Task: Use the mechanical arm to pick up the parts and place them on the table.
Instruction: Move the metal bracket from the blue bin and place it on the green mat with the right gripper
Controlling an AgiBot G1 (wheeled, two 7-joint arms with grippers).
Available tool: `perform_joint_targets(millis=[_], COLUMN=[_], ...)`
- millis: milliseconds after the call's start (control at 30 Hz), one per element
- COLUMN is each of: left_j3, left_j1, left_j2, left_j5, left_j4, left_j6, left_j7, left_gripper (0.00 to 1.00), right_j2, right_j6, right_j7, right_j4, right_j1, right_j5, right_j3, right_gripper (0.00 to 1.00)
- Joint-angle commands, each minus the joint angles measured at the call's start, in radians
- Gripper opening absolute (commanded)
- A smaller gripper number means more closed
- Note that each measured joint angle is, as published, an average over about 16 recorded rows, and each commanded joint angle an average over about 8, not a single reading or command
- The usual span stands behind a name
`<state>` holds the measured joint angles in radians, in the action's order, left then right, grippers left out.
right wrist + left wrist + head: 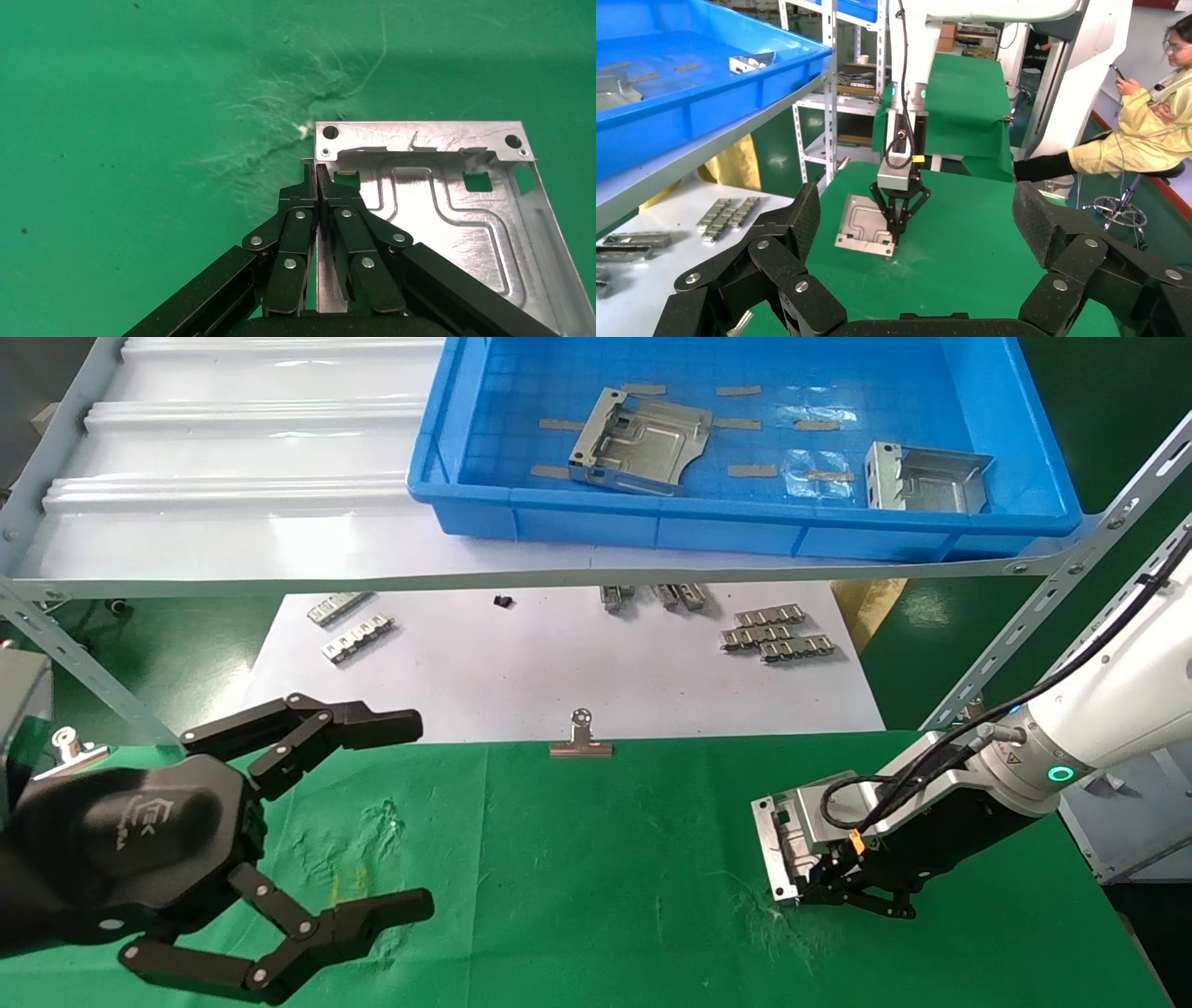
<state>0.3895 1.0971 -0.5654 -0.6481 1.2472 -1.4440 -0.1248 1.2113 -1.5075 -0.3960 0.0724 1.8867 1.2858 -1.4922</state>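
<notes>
My right gripper (808,885) is shut on the folded side edge of a silvery sheet-metal part (778,836), which lies low on the green table (605,859) at the right. The right wrist view shows the fingers (302,200) pinching that edge of the part (450,210) close to one corner. The left wrist view shows the same part (859,223) and the right gripper (892,235) on the cloth. Two more parts (643,439) (922,479) lie in the blue bin (745,528). My left gripper (419,812) is open and empty over the table's left side.
The blue bin sits on a white ribbed shelf (233,477). Behind the table a white sheet (559,663) holds several small ridged metal strips (773,633). A silver binder clip (580,738) sits at the cloth's far edge. A seated person (1144,119) is off to the side.
</notes>
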Motion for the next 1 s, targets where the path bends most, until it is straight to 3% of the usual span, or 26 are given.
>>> perform_joint_targets(millis=[33, 467, 733, 1000], left_j3=[0.000, 0.000, 0.000, 0.000], left_j1=[0.000, 0.000, 0.000, 0.000], left_j2=[0.000, 0.000, 0.000, 0.000], left_j5=[0.000, 0.000, 0.000, 0.000], left_j4=[0.000, 0.000, 0.000, 0.000], left_j6=[0.000, 0.000, 0.000, 0.000], left_j7=[0.000, 0.000, 0.000, 0.000], left_gripper=[1.00, 1.00, 1.00, 1.00], right_j2=[0.006, 0.007, -0.026, -0.047], right_j6=[0.007, -0.035, -0.098, -0.108], right_j7=[-0.005, -0.031, 0.019, 0.050], right_j4=[-0.010, -0.026, 0.007, 0.036], right_j1=[-0.002, 0.044, 0.080, 0.082], right_j5=[0.001, 0.005, -0.087, -0.126], right_j3=[0.000, -0.003, 0.051, 0.071], right_gripper=[1.00, 1.00, 1.00, 1.00])
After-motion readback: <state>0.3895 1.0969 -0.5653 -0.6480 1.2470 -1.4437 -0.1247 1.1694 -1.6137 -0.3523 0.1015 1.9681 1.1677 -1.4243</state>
